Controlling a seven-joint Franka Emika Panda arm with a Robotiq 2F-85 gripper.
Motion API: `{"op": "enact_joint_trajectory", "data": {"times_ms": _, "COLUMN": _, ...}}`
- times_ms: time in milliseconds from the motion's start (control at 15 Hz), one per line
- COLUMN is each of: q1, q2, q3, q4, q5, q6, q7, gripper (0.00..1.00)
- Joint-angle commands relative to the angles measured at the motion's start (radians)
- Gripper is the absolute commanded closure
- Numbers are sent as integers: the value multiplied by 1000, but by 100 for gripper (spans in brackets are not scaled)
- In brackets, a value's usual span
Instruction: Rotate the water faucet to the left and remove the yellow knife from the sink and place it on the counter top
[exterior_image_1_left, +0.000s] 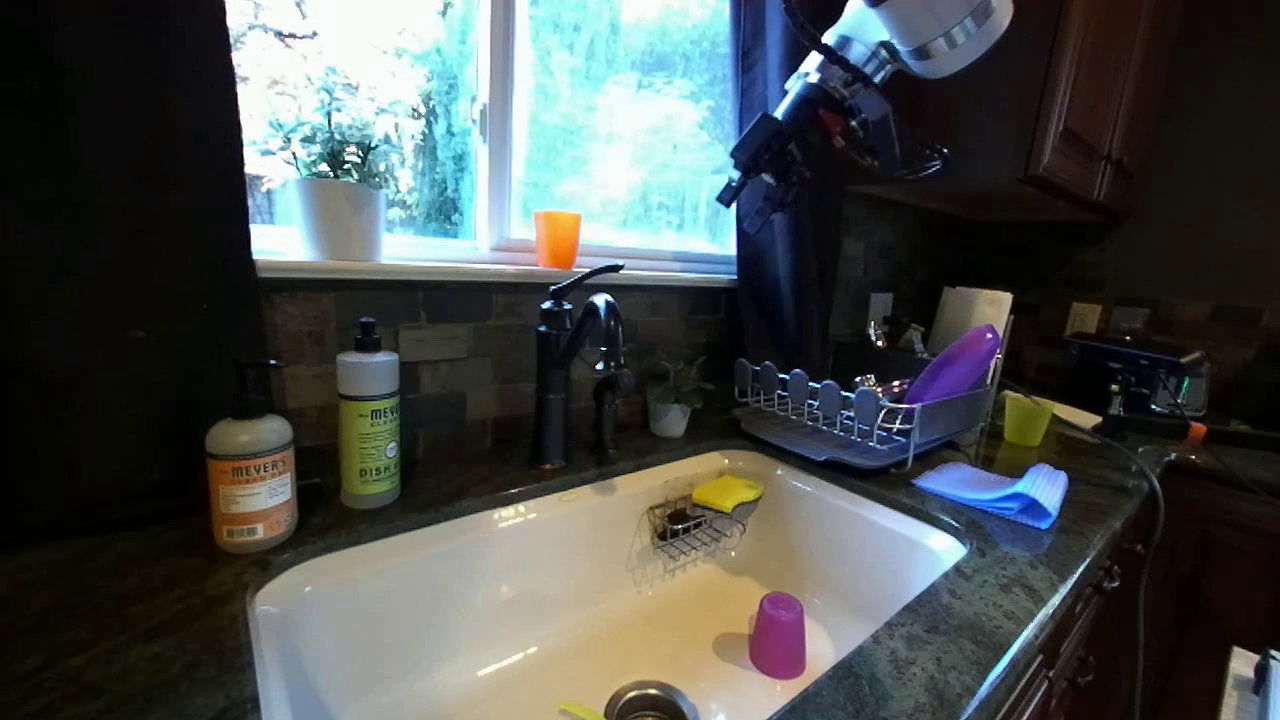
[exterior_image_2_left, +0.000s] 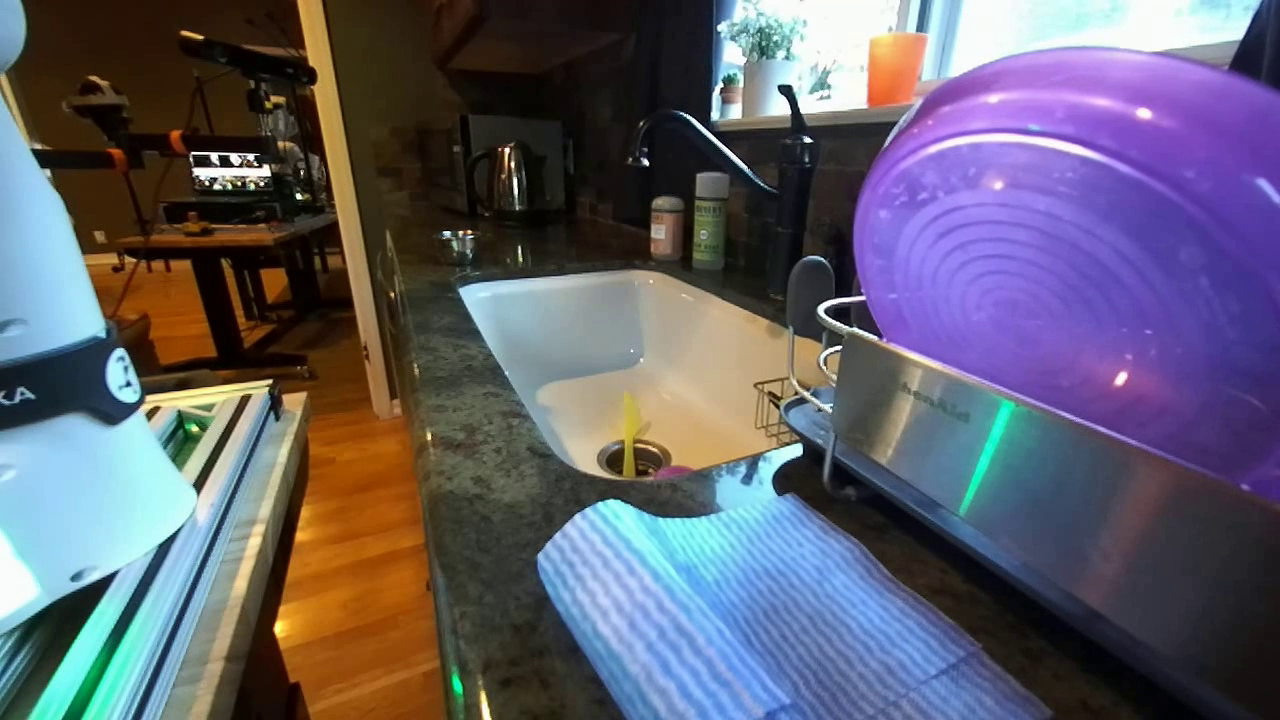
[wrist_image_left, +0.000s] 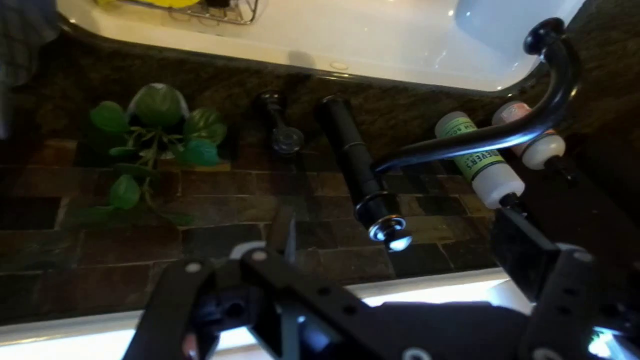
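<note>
Yellow plastic knife (exterior_image_2_left: 630, 430) lies far below the pincer (wrist_image_left: 402, 237), on the room side of its aim

From where I stand the knife is down in the white sink (exterior_image_2_left: 590, 330), one end at the metal drain (exterior_image_1_left: 655, 700), the rest reaching toward the end where the dish soap bottle (exterior_image_1_left: 369, 425) stands. Its long axis runs more along the sink than across it; whether it lies flat or props on the drain's rim I can't tell.

The pincer hangs high, jaws spread wide, holding nothing. It is aimed at the tiled backsplash (wrist_image_left: 215, 195), and the wrist view puts the black faucet (wrist_image_left: 367, 182) in line with its gap, apart from it. The knife is out of that view.

The spout (wrist_image_left: 475, 142) slants toward the soap bottle's end, so I'd judge the left turn made, at least in part. If the knife comes next, the arm (exterior_image_1_left: 935, 40) has to draw back from the backsplash, tip downward and drop deep into the sink. The jaws seem to part roughly along the sink's length, the way the knife lies, so I'd expect a twist before they can close across its narrow side and lift it to the dark stone table (exterior_image_1_left: 970, 600).
</note>
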Motion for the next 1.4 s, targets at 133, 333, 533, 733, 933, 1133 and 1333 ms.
{"op": "enact_joint_trajectory", "data": {"times_ms": 133, "q1": 23, "q2": 138, "q3": 188, "q4": 89, "q5": 40, "q6": 0, "q7": 153, "gripper": 0}}
{"op": "enact_joint_trajectory", "data": {"times_ms": 333, "q1": 4, "q2": 126, "q3": 224, "q4": 78, "q5": 21, "q6": -4, "q7": 135, "gripper": 0}}
{"op": "enact_joint_trajectory", "data": {"times_ms": 533, "q1": -7, "q2": 141, "q3": 227, "q4": 97, "q5": 20, "q6": -28, "q7": 156, "gripper": 0}}
{"op": "enact_joint_trajectory", "data": {"times_ms": 733, "q1": -4, "q2": 177, "q3": 243, "q4": 140, "q5": 33, "q6": -141, "q7": 214, "gripper": 0}}
{"op": "enact_joint_trajectory", "data": {"times_ms": 933, "q1": -17, "q2": 162, "q3": 264, "q4": 144, "q5": -77, "q6": -153, "q7": 350, "gripper": 0}}
{"op": "enact_joint_trajectory", "data": {"times_ms": 1133, "q1": -21, "q2": 155, "q3": 288, "q4": 152, "q5": -285, "q6": -212, "q7": 525, "gripper": 0}}
{"op": "enact_joint_trajectory", "data": {"times_ms": 1333, "q1": -17, "q2": 160, "q3": 293, "q4": 146, "q5": -245, "q6": -181, "q7": 460, "gripper": 0}}
